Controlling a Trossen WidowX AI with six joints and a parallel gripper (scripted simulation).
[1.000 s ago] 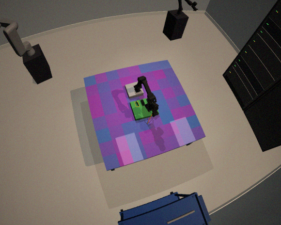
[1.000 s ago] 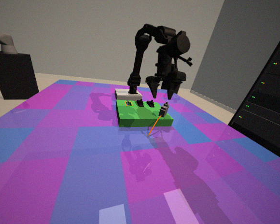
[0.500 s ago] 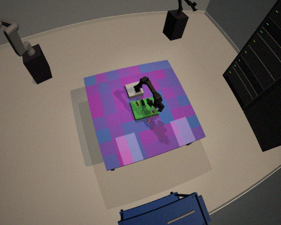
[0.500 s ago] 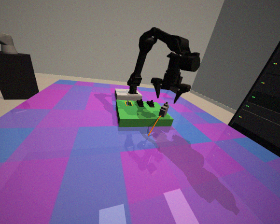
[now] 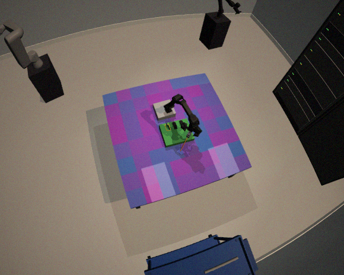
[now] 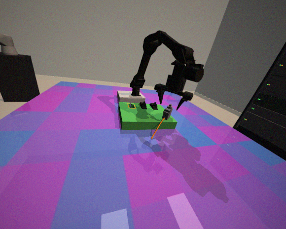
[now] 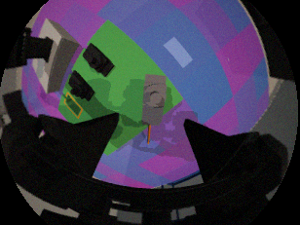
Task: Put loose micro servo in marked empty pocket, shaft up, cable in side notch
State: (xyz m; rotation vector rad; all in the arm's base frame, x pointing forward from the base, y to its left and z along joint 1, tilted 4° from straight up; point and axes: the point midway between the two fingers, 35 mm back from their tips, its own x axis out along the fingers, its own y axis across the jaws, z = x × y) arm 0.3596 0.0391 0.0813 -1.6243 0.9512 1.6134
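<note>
The green deck (image 5: 173, 141) (image 6: 138, 122) (image 7: 125, 59) lies on the chequered purple and blue table. The loose grey micro servo (image 5: 190, 136) (image 6: 167, 112) (image 7: 154, 94) stands at the deck's near right corner, and its orange cable (image 6: 157, 129) (image 7: 150, 134) trails off the deck onto the table. The empty pocket with an orange outline (image 5: 168, 127) (image 6: 131, 105) (image 7: 74, 106) is at the deck's far left. Two black servos (image 6: 143, 105) (image 6: 153, 105) sit in the pockets next to it. My gripper (image 6: 169, 105) (image 7: 151, 119) is open and empty, just above the loose servo, with a finger on each side of it and not touching it.
The arm's white base block (image 5: 161, 112) (image 6: 126, 96) (image 7: 61, 53) stands right behind the deck. Black server racks (image 5: 321, 89) (image 6: 269, 98) stand to the right. Two black pedestals (image 5: 45, 78) (image 5: 215, 29) and a blue cart (image 5: 202, 258) stand on the floor, away from the table.
</note>
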